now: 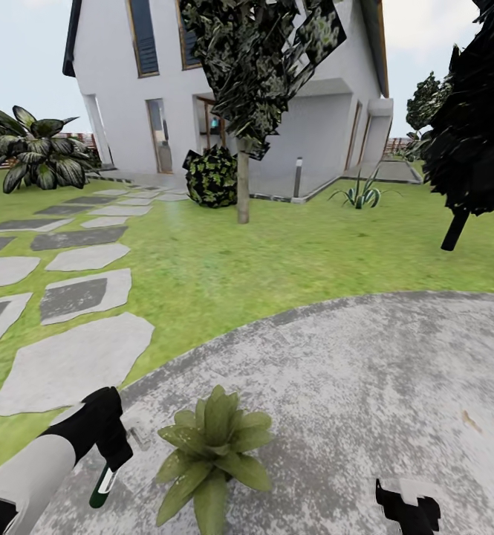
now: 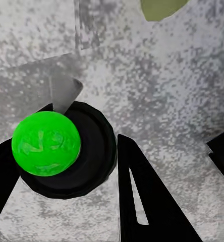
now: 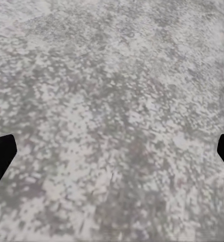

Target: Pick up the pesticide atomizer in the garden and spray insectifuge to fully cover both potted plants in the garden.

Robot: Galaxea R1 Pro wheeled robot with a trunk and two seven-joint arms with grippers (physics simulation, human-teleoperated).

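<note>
The left gripper (image 1: 107, 446) is clamped on the pesticide atomizer (image 1: 102, 484), holding it over the grey patio (image 1: 365, 371), just left of the potted plant (image 1: 213, 446). The atomizer's long axis runs nearly vertical, its free end pointing down at the paving and tilted slightly leftward. From the left wrist, it appears end-on as a green round tip (image 2: 46, 143) within a black disc. The right gripper (image 1: 408, 505) hangs low over the patio, jaws spread wide.
</note>
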